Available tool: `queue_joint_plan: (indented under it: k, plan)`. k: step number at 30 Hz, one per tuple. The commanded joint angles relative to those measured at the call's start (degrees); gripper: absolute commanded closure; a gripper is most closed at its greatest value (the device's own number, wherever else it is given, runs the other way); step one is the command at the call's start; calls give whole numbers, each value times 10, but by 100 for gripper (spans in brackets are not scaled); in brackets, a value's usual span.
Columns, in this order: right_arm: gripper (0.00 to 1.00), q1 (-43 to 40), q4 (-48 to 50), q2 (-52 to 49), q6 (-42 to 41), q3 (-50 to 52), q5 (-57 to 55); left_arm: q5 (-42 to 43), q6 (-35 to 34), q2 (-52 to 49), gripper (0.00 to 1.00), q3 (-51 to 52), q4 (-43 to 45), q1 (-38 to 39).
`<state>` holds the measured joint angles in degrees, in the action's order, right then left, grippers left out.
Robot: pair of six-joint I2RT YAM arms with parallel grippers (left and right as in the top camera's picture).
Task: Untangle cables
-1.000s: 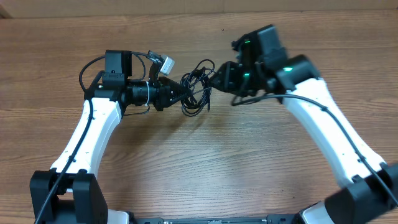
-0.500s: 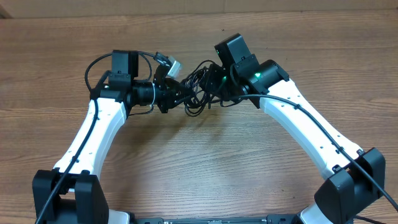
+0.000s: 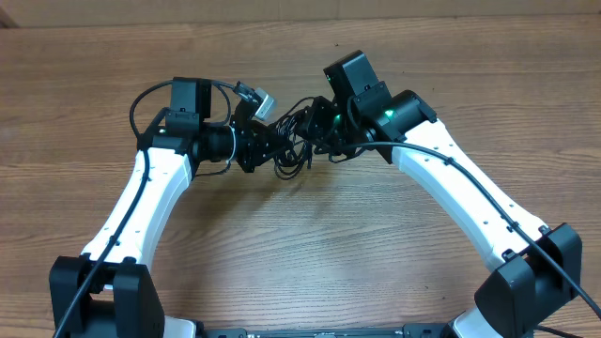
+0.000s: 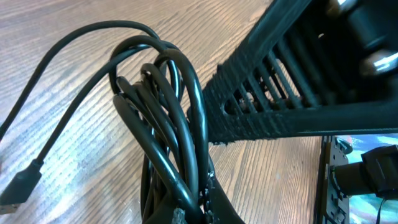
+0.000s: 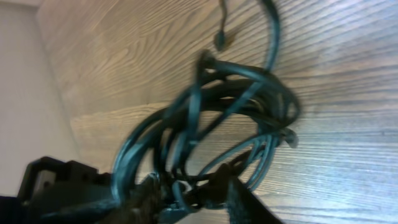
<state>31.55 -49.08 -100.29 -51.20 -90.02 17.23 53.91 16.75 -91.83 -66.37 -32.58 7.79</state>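
Right arm point(image 3: 451, 178) has swung in leftward since a second ago, so its wrist now sits closer to the left arm point(image 3: 150, 188), which barely shifted; nothing much changed over the last half second. You've got the cables point(image 3: 293, 141) bunched as one black clump between the two sets of jaws, toward the far middle of the tabletop point(image 3: 310, 244). Left jaws are closed tight on a thin strand at most (the left wrist view shows the cables running down to the grip), with one loose plug point(image 4: 18, 186) trailing off to the side on the wood. Right jaws stand partly apart with strands passing between the fingers point(image 5: 249, 202). That view is blurred, so you can't tell whether they actually pinch anything.
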Motion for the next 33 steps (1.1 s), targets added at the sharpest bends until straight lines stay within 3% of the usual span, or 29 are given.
queue_joint_plan:
  k: [1,8,21,25,30,33]
  plan:
    - [62,3,15,13,-3,-23,-3,3,16,12,96,-9,-2,7]
    - [67,3,-14,9,-54,-22,-74,56,16,12,96,-9,-1,9]
    - [68,3,-42,-33,-63,-21,-89,165,57,17,96,-9,1,8]
    - [96,3,-61,-33,-63,-15,-88,178,60,17,96,-9,3,8]
    - [96,-1,-79,-33,-21,-10,-88,133,60,17,96,-9,-2,8]
    - [96,-12,-129,-33,3,-10,-84,41,49,17,96,-9,-6,8]
